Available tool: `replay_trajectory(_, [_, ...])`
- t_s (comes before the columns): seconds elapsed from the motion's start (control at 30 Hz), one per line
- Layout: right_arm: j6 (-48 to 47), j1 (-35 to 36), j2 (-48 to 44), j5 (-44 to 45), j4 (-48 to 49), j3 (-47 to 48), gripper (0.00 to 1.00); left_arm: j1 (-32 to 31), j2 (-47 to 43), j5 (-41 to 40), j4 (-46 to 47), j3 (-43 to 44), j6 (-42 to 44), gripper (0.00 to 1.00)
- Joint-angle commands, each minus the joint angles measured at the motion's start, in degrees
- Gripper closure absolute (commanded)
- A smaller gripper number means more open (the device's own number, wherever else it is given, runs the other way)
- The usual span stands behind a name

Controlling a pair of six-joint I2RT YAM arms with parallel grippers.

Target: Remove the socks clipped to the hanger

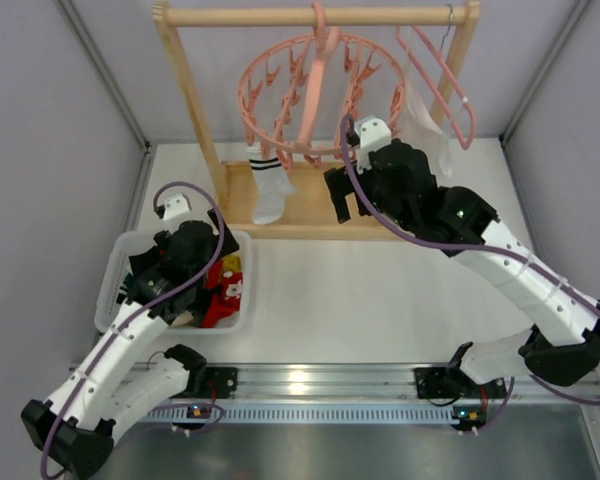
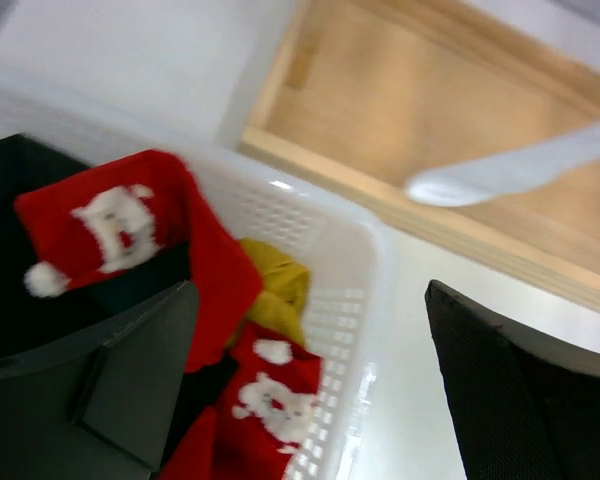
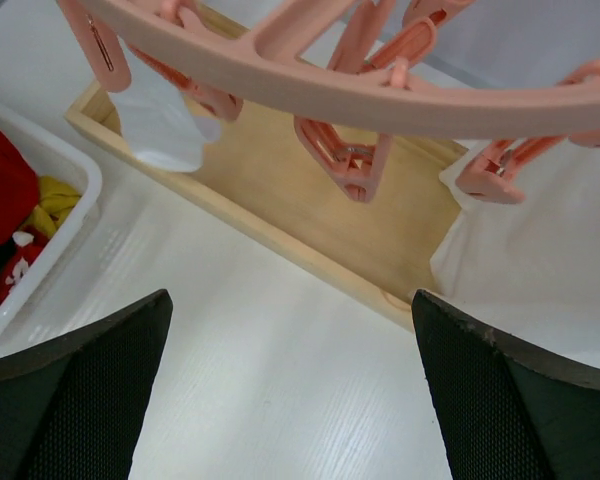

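Note:
The salmon-pink ring hanger (image 1: pixel 320 95) hangs from the wooden rail, its clips dangling. One white sock with black cuff stripes (image 1: pixel 268 185) is still clipped at the ring's left side; its toe (image 2: pixel 510 170) shows in the left wrist view. My left gripper (image 2: pixel 310 345) is open over the white basket (image 1: pixel 110 280), with nothing between its fingers. Under it lie red socks with white marks (image 2: pixel 140 215) and dark ones. My right gripper (image 3: pixel 290 340) is open and empty, just below the ring's (image 3: pixel 380 95) front clips and right of the white sock (image 3: pixel 165 125).
A wooden rack with a flat base board (image 1: pixel 310 205) carries the rail. A plain pink triangular hanger (image 1: pixel 445 75) and a white cloth bag (image 1: pixel 425 125) hang at the right. A yellow piece (image 2: pixel 275 285) lies in the basket. Grey walls close both sides.

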Motion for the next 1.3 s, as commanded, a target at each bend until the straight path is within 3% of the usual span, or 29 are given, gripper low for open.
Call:
replay_trajectory(0.0, [2.0,-0.3,-6.6,-2.2,5.9,-5.4,0.01,0.1,-2.3,14.3,10.8,-0.3,3.7,0.02])
replay_trajectory(0.03, [2.3,-0.4,-9.5,-3.2,8.0,-6.9,0.0,0.1,-2.2,22.1,18.0,-1.5,6.8,0.02])
replay_trajectory(0.17, [3.2,-0.4,-15.9,-8.7,11.4,-12.5,0.01,0.3,-0.4,37.5,39.9,-7.8,14.2,0.02])
replay_trajectory(0.33, [3.2,-0.4,-22.6,-13.3,12.0,-16.7,0.0,1.7,6.2,35.9,56.3,-12.7,16.5,0.02])
replay_trajectory(0.6, [3.4,-0.4,-28.2,-17.3,13.7,-22.0,0.01,6.9,21.5,45.0,82.2,-15.0,22.2,0.02])
replay_trajectory(0.73, [2.9,-0.3,-28.7,-19.1,14.3,-23.1,0.01,8.5,28.3,50.4,85.6,-11.3,23.6,0.02])
replay_trajectory(0.97, [3.0,-0.3,-30.1,-22.3,15.5,-25.2,0.01,10.9,37.0,50.5,86.0,-4.1,26.0,0.02])
replay_trajectory(1.13, [2.7,-0.2,-30.1,-19.9,16.2,-26.5,0.01,11.5,41.9,52.4,86.1,-1.3,26.1,0.03])
replay_trajectory(1.17, [2.5,-0.2,-29.9,-19.9,16.5,-26.8,0.01,11.5,42.0,54.0,86.1,-1.3,24.6,0.09])
replay_trajectory(1.23, [2.5,-0.1,-29.6,-19.8,16.9,-26.9,0.0,11.5,41.2,55.1,86.5,-1.7,22.9,0.35])
replay_trajectory(1.27, [2.5,-0.1,-29.5,-19.8,17.5,-27.0,0.0,11.4,40.8,55.3,86.9,-2.6,22.0,0.59])
